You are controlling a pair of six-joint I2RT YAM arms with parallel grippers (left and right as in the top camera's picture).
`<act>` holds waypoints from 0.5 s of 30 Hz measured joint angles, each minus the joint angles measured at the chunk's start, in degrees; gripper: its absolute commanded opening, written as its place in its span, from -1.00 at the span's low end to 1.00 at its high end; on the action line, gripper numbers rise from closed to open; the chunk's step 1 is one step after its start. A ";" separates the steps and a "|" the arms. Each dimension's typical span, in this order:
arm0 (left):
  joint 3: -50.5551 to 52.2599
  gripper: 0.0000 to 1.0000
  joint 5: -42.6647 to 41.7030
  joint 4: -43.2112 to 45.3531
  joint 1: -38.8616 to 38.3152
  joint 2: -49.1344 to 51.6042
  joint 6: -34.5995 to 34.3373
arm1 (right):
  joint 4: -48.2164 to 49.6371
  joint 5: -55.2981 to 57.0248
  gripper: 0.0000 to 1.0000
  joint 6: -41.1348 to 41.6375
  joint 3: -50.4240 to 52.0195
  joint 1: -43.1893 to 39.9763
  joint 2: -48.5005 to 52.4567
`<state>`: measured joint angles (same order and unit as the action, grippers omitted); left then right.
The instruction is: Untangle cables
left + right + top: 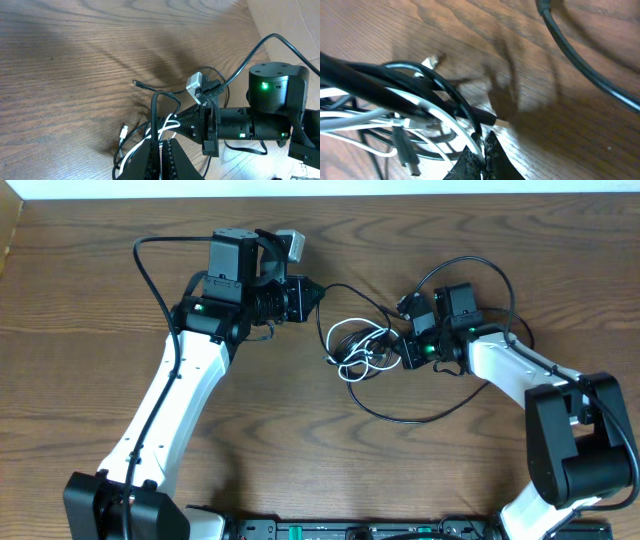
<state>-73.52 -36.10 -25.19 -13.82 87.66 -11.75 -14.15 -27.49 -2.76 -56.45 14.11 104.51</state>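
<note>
The black cable (322,330) and white cable (362,358) lie knotted together mid-table between the two arms. My left gripper (312,294) sits left of the knot, shut on the black cable (155,107), which rises straight out from between its fingertips. White loops (150,141) and a white plug (123,132) lie just beyond those jaws. My right gripper (402,348) is at the knot's right edge. Its jaws are shut on a strand of the white cable (470,132), with the black cable (435,75) arching over and meeting the tips.
A long black loop (400,418) trails toward the front of the table. The right arm's own thick wire (470,265) curves behind its wrist. A cardboard edge (290,20) stands at the table's end. A loose dark plug (405,155) lies under the strands.
</note>
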 measured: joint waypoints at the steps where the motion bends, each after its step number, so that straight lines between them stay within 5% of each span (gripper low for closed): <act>1: 0.00 -0.47 0.00 0.00 0.00 0.00 0.00 | -0.07 -1.01 -0.98 0.33 0.00 0.00 -0.22; 6: 0.00 0.82 0.00 -0.66 -0.02 0.00 0.33 | -0.66 -6.47 -0.98 1.27 0.28 -0.04 -4.24; 15: 0.11 0.89 -0.33 -3.98 -0.02 0.00 1.05 | -0.55 -13.77 -0.98 7.28 -1.51 -3.17 -28.06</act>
<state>-73.41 -36.42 -29.17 -13.85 87.66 -10.70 -14.70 -41.25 4.51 -57.95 10.94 76.44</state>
